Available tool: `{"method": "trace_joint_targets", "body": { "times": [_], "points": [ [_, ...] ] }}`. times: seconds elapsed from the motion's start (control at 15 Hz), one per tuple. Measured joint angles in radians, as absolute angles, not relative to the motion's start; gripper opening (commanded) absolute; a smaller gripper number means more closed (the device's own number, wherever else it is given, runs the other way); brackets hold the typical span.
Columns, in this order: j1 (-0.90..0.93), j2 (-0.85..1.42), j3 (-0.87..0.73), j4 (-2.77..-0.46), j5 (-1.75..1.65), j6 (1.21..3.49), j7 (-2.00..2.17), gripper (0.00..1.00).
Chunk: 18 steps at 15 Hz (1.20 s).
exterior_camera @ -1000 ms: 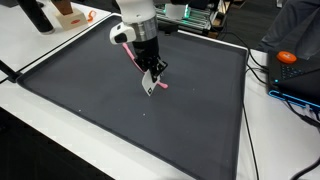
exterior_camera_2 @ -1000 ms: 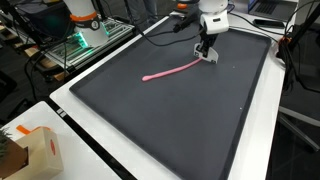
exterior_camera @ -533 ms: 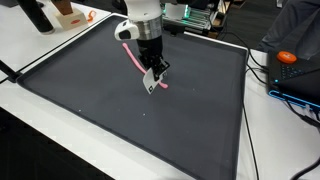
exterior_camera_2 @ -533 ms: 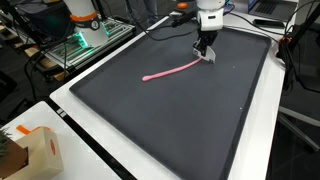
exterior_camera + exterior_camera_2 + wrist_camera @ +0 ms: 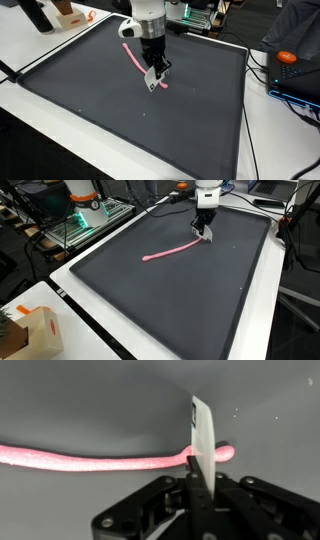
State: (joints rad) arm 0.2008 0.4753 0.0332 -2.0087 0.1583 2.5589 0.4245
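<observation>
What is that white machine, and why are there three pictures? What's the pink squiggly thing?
The white machine is a robot arm. Two pictures come from cameras standing beside the table. The close-up comes from a camera on the arm's wrist. At the arm's end is its tool, two fingers that pinch. A big dark mat covers the table, and one pink rope lies on it. The tool is shut and seems to pinch a flat white piece near one end of the rope.

Reaching down steeply with the arm, wrist near vertical, gripper carried low and clamped nearly shut, fingers pressed against a thin white piece
</observation>
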Motion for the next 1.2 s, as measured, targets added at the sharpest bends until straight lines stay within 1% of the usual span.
{"method": "trace_joint_targets", "body": {
  "times": [0.87, 1.2],
  "points": [
    [0.313, 0.477, -0.044, -2.001, -0.006, 2.552, 0.656, 0.01],
    [0.321, 0.478, -0.053, -1.999, -0.016, 2.547, 0.722, 0.01]
  ]
}}
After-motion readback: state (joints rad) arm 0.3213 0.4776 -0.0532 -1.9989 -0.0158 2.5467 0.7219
